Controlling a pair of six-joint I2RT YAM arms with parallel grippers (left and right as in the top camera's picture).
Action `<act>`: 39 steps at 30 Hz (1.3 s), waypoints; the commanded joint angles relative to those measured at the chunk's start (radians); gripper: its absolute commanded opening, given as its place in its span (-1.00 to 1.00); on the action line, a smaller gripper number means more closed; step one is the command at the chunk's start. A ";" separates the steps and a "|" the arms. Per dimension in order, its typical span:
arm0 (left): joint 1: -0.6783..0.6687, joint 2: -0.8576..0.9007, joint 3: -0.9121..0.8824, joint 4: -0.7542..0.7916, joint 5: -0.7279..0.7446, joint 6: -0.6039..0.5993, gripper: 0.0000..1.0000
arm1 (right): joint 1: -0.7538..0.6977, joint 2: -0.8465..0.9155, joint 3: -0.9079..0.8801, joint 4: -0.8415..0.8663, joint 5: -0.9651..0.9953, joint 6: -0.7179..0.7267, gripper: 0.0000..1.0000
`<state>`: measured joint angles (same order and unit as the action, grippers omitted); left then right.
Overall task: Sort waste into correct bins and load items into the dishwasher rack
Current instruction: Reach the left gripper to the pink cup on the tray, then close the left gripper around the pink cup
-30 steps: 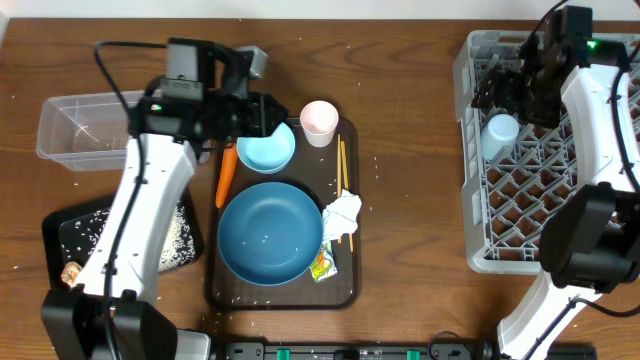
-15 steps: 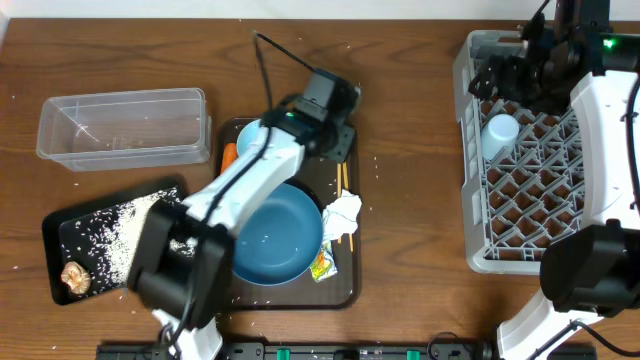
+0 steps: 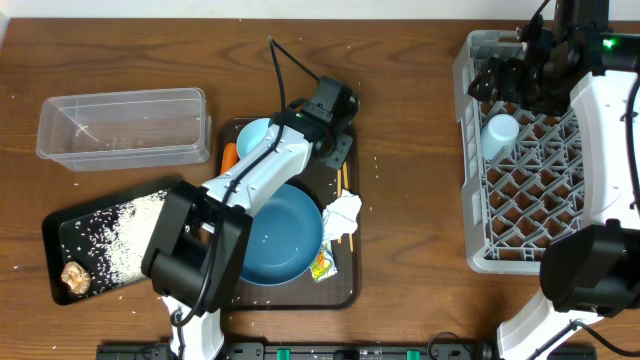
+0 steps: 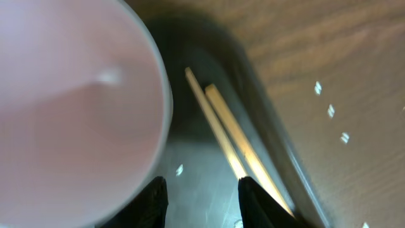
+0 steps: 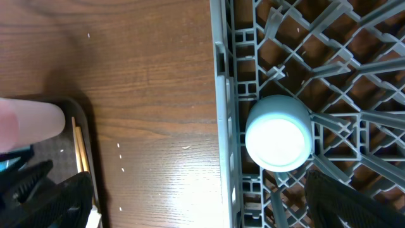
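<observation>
My left gripper (image 3: 330, 140) is open over the back right of the dark-brown serving tray (image 3: 345, 290). In the left wrist view its fingers (image 4: 202, 204) hang just right of the pink cup (image 4: 69, 107), with the wooden chopsticks (image 4: 228, 136) beyond them. The arm hides the cup from above. The small pale-blue bowl (image 3: 254, 134), large blue plate (image 3: 275, 238), carrot (image 3: 229, 155), napkin (image 3: 343, 215) and wrapper (image 3: 322, 265) lie on that tray. My right gripper (image 3: 500, 80) is open and empty over the grey rack (image 3: 480, 255), by the upturned light-blue cup (image 3: 499, 135), which also shows in the right wrist view (image 5: 278, 133).
The clear tub (image 3: 120, 125) stands at the back left. The black tray (image 3: 60, 225) in front of it holds loose rice (image 3: 125, 235) and a brown lump (image 3: 73, 275). Rice grains are scattered on the wooden table.
My left arm has swung right from above the small bowl to the pink cup, which it now covers from above. My right gripper has shifted slightly toward the back of the rack.
</observation>
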<state>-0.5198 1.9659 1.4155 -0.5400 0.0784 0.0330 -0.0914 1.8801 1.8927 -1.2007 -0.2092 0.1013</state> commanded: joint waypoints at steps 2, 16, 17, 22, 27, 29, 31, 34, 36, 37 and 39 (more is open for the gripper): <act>-0.052 -0.073 0.039 -0.050 -0.015 0.120 -0.21 | 0.007 -0.008 0.013 0.005 0.003 -0.013 0.98; -0.063 -0.058 0.031 0.021 -0.151 0.266 0.10 | 0.007 -0.008 0.013 0.003 0.002 -0.013 0.99; -0.057 -0.047 0.031 0.031 -0.151 0.266 0.11 | 0.007 -0.008 0.013 0.003 0.002 -0.013 0.98; -0.018 0.023 0.031 0.094 -0.150 0.274 0.11 | 0.007 -0.008 0.012 0.002 0.003 -0.013 0.98; -0.007 0.068 0.031 0.107 -0.150 0.273 0.01 | 0.007 -0.008 0.011 -0.003 0.003 -0.013 0.98; -0.007 0.067 0.031 0.096 -0.150 0.272 -0.38 | 0.007 -0.008 0.011 -0.003 0.003 -0.013 0.98; -0.008 0.065 0.031 0.093 -0.150 0.257 -0.71 | 0.007 -0.008 0.011 -0.003 0.003 -0.013 0.98; -0.008 0.063 0.031 0.089 -0.150 0.220 -0.87 | 0.007 -0.008 0.011 -0.003 0.003 -0.013 0.99; -0.008 0.059 0.031 0.085 -0.150 0.206 -0.86 | 0.007 -0.008 0.011 -0.003 0.003 -0.013 0.98; -0.008 0.055 0.031 0.084 -0.150 0.194 -0.88 | 0.007 -0.008 0.011 -0.003 0.003 -0.013 0.98; -0.008 0.041 0.031 0.076 -0.150 0.175 -0.88 | 0.007 -0.008 0.011 -0.003 0.003 -0.013 0.98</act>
<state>-0.5274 2.0361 1.4384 -0.4496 -0.0601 0.2539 -0.0914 1.8801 1.8927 -1.2018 -0.2092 0.1013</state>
